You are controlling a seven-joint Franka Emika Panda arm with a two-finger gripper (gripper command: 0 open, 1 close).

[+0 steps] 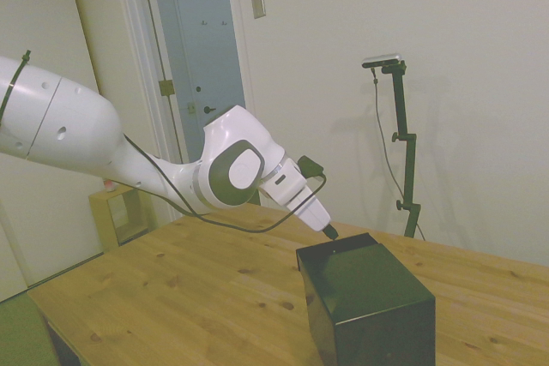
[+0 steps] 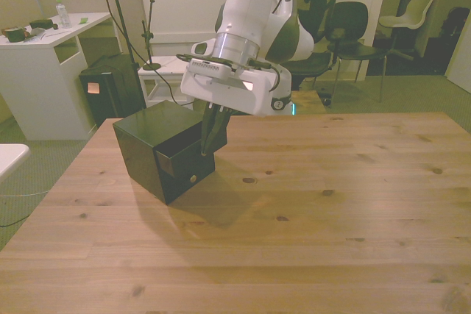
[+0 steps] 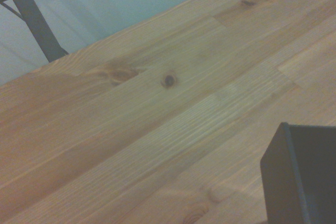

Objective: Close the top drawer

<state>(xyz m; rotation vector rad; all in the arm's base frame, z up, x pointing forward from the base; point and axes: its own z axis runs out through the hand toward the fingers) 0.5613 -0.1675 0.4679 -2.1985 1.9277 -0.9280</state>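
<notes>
A small black cube-shaped cabinet (image 2: 143, 145) stands on the wooden table (image 2: 331, 204) toward the front view's left. Its top drawer (image 2: 184, 156) sticks out a short way from the body. In the side view the drawer shows as a thin black lip (image 1: 336, 246) at the cabinet's (image 1: 369, 306) top edge. My gripper (image 2: 209, 146) points down with its dark fingers together, their tips at the drawer's front face, nothing held. The side view has the gripper (image 1: 329, 231) tip just above the lip. A black corner (image 3: 302, 179) shows in the wrist view.
A lower drawer with a small round knob (image 2: 193, 178) sits under the top one. Behind the table stand a white desk (image 2: 44, 56), a black box on the floor (image 2: 110, 90) and dark chairs (image 2: 346, 31). Bare table surface stretches to the front view's right.
</notes>
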